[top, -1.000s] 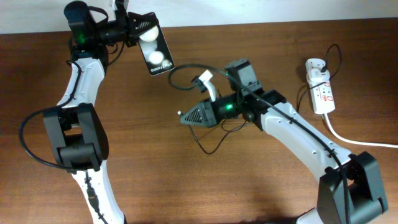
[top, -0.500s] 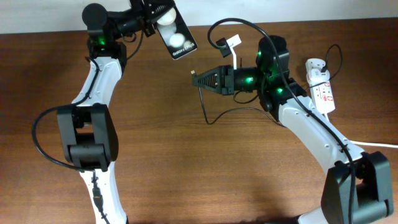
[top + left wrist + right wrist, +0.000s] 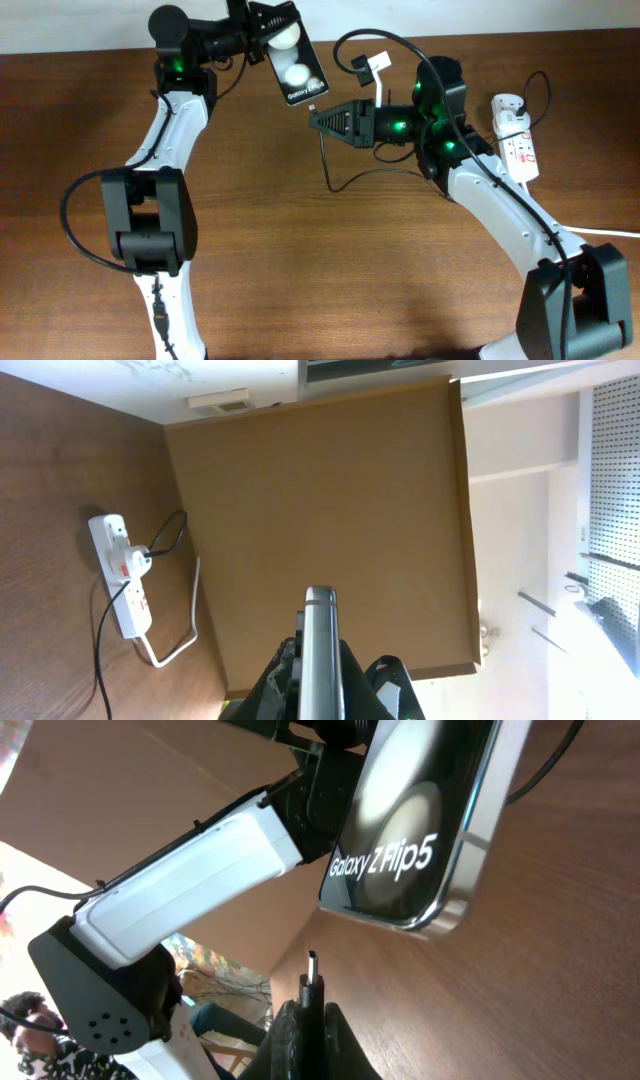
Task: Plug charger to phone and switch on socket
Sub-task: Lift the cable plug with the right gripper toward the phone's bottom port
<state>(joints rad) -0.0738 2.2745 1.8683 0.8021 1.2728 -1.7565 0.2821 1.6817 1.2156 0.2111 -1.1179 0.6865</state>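
My left gripper [image 3: 268, 22] is shut on the black phone [image 3: 297, 62] and holds it above the table at the back, its glossy face with two white spots turned up. The left wrist view shows the phone edge-on [image 3: 321, 650] between the fingers. My right gripper [image 3: 322, 118] is shut on the charger's plug [image 3: 311, 982], whose metal tip points at the phone's bottom edge [image 3: 440, 910] with a small gap. The thin black charger cable [image 3: 335, 180] loops over the table to the white socket [image 3: 516, 140] at the right, also seen in the left wrist view [image 3: 125, 575].
The socket's thick white cord [image 3: 570, 228] runs off the right edge. A white bracket holds the wrist camera on my right gripper. Brown wooden table [image 3: 330, 270] lies below both arms.
My left gripper has carried the phone right toward the plug. My right gripper rose and swung toward the back a second ago, and has since edged its plug tip closer to the phone.
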